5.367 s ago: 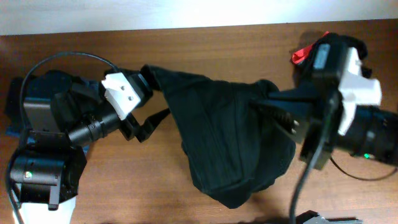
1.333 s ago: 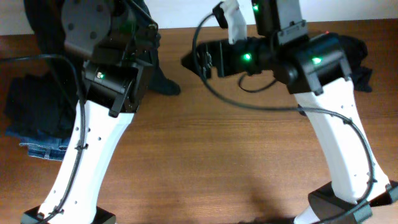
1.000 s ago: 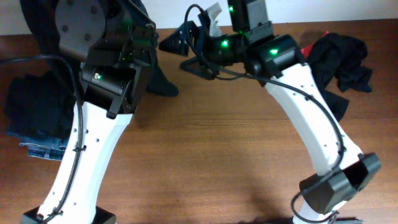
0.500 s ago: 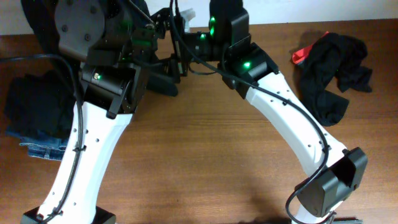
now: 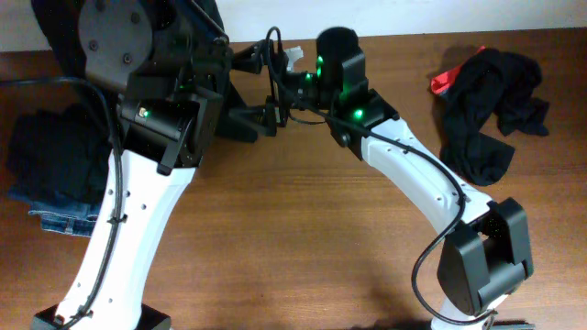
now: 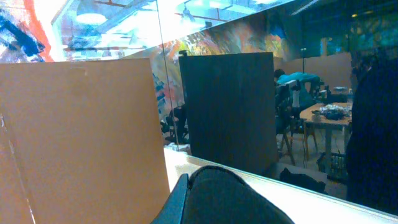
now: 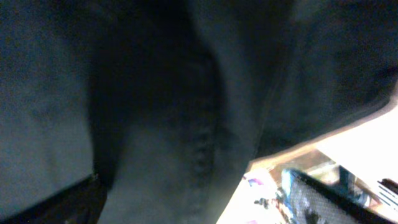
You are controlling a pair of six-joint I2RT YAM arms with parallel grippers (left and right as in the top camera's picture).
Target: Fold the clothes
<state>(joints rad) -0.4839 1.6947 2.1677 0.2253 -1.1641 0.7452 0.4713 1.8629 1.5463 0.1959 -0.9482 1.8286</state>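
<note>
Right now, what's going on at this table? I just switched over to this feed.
The left arm is raised near the overhead camera with a large black garment hanging from it. The right arm reaches across, its gripper against that fabric; its wrist view shows only dark cloth, and it is still open, while the left gripper is closed on the garment. A crumpled black pile with a red edge lies at the right, and a black piece sits on blue jeans at the left.
</note>
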